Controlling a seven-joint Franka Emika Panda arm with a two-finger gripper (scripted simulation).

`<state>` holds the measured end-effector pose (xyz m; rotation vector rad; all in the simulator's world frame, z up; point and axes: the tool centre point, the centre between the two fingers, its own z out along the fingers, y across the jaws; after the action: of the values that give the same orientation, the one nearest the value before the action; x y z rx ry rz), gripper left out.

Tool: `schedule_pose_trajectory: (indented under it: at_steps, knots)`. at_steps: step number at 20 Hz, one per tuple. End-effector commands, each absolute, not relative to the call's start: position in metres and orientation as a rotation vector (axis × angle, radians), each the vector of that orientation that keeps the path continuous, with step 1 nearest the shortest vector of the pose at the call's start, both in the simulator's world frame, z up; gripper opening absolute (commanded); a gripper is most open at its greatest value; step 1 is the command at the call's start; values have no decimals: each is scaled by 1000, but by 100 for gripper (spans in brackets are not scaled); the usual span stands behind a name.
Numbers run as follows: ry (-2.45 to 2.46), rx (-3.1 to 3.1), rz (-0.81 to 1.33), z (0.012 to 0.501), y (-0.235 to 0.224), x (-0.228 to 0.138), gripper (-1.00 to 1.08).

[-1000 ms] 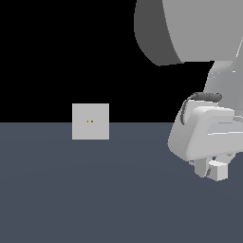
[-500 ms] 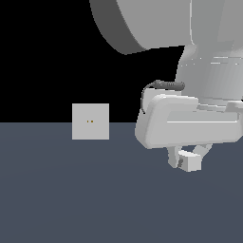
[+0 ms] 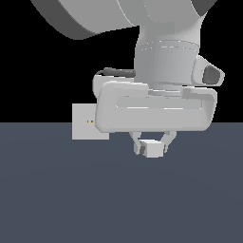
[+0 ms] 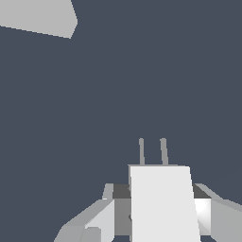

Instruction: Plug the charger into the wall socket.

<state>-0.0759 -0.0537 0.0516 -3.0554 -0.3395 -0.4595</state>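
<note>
I see my gripper point(image 3: 152, 147) clamped on the charger point(image 3: 153, 149), which hangs clear above the dark floor point(image 3: 118, 199). In the wrist view its two thin prongs point(image 4: 152, 151) point straight ahead, along the block's long axis. Farther off, the wall socket point(image 3: 84, 122) stands upright toward the exterior view's left, partly hidden behind the robot's hand, well apart from the prongs.

The charger point(image 3: 153, 149) is pale grey-white with thin grey prongs (plain, no pattern). The wall socket point(image 3: 84, 128) is light grey with two tiny orange-brown holes; the floor point(image 3: 57, 190) is slate blue.
</note>
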Motion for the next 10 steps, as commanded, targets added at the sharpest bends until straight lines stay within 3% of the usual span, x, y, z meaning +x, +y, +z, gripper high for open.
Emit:
schedule_pose_trajectory:
  at_steps: [1, 10]
  knots:
    - [-305, -3061, -462, 57, -40, -74, -100]
    - [-205, -3078, -466, 71, 1, -66, -100]
